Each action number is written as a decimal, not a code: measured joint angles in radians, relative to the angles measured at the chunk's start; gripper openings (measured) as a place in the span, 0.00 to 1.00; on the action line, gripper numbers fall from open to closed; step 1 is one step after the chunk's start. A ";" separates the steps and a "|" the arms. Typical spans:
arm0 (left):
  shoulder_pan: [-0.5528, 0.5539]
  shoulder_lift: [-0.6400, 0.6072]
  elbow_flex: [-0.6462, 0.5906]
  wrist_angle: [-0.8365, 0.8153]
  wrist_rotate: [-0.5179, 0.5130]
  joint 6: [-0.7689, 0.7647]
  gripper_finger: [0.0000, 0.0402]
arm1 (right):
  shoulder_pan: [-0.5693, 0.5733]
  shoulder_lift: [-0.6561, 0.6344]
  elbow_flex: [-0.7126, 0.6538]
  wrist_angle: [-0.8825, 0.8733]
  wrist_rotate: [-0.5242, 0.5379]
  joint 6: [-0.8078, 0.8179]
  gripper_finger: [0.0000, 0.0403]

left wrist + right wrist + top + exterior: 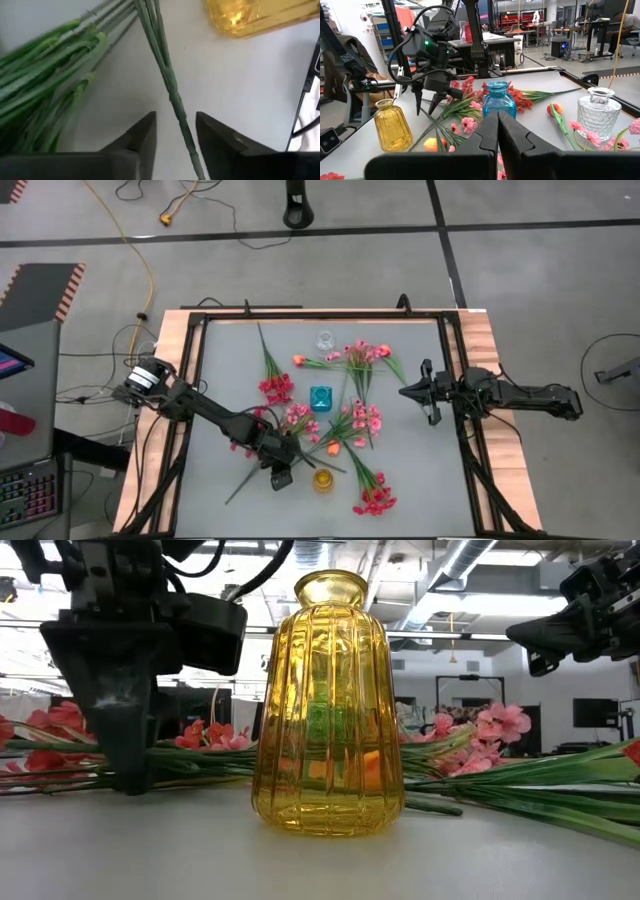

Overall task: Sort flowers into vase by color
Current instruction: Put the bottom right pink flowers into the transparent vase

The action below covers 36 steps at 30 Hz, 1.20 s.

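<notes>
Flower sprays lie flat on the grey table: red ones (276, 385) (375, 500), pink ones (362, 418) (297, 420), and orange buds (333, 448) (298, 361). A yellow vase (322, 479) (328, 710) stands near the front, a blue vase (320, 398) in the middle and a clear vase (325, 340) at the back. My left gripper (282, 470) (175, 117) points steeply down just left of the yellow vase. It is open, with one finger on each side of a long green stem (172, 92) lying on the table. My right gripper (425, 392) (497, 117) waits shut and level at the right edge.
A bundle of other green stems (50, 85) lies close beside the left gripper. The yellow vase (255, 17) stands just beyond the fingers. The dark table frame (195, 380) runs round the grey mat. Bare mat shows at the near left and near right.
</notes>
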 joint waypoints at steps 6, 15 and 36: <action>0.006 -0.002 0.000 -0.003 0.009 0.008 0.04 | 0.000 0.000 0.000 0.000 0.000 -0.004 0.09; 0.005 -0.054 0.000 -0.020 0.010 0.018 0.01 | 0.000 0.000 0.000 0.002 0.000 -0.007 0.09; 0.225 -0.434 0.001 0.031 -0.330 0.432 0.00 | 0.000 0.000 0.000 0.139 0.004 -0.007 0.09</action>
